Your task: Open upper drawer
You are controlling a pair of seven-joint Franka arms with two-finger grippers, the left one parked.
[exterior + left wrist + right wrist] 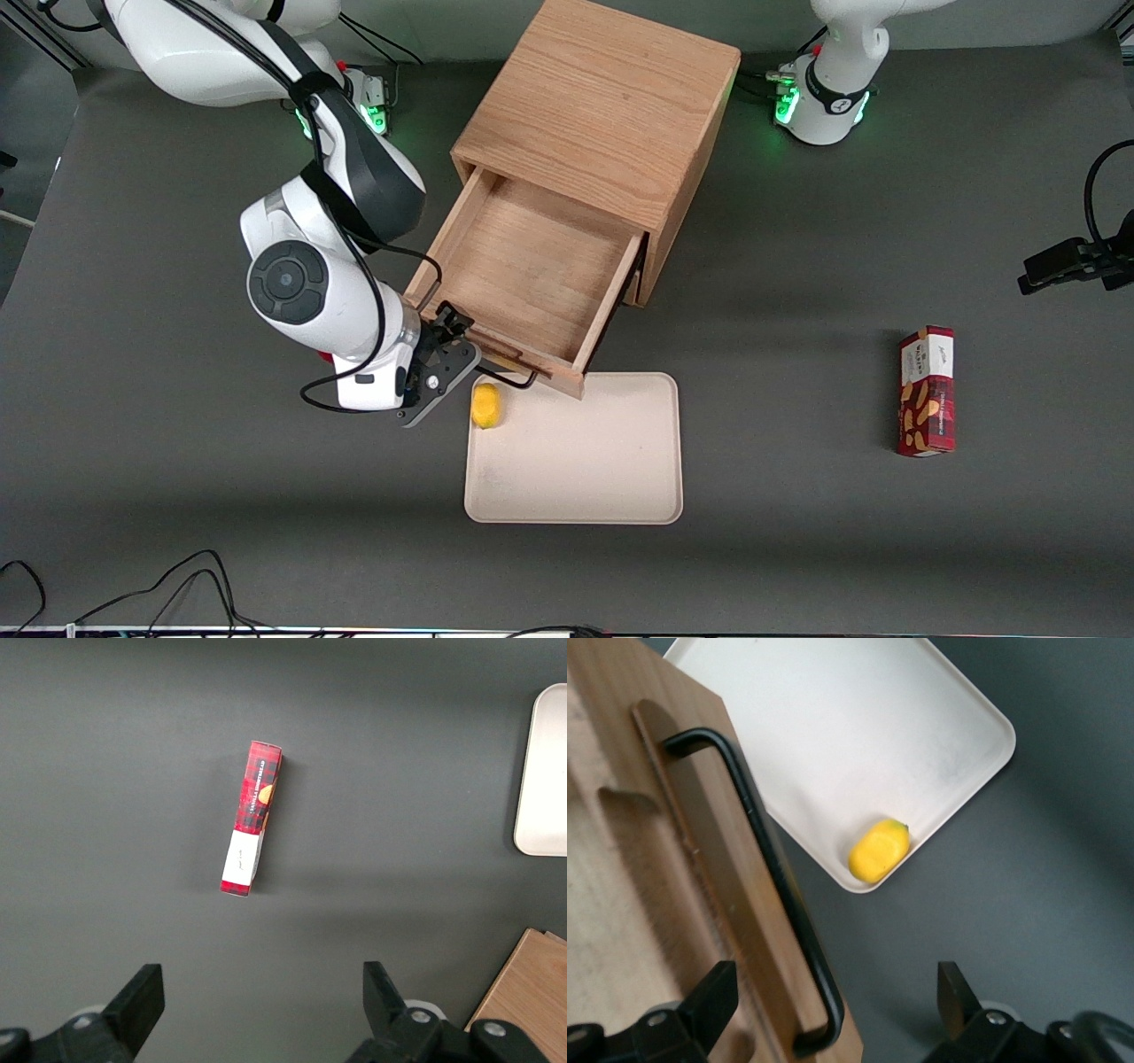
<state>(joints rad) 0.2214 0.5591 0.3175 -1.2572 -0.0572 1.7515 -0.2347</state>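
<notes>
The upper drawer [532,266] is standing well out of the oak cabinet [602,106], its bare wooden floor showing almost from the cabinet's face to the drawer's own front panel. That front panel is reaching the far edge of the beige tray [576,452]. I judge the opening itself to be as good as done. What is left, at most, is a last bit of pull if the drawer has more travel, and then taking the right arm away.

The gripper [447,350] is sitting at the drawer's front, at the end of the black wire handle [766,868] toward the working arm's end of the worktop [177,496]. In the right wrist view the gripper [836,979] is holding its fingers [713,992] wide apart, with the handle's bent end lying between them and neither finger visibly pressing on it. So it is straddling the handle, not clamping it.

A yellow lemon-like fruit [485,405] is lying in the tray's corner, just nearer the front camera than the gripper. A red snack box [927,390] is lying well apart, toward the parked arm's end.

The lower drawer is being hidden under the open one, so its state cannot be told. The arm's wrist is covering part of the handle in the front view, and how much travel the drawer has left is not showing.
</notes>
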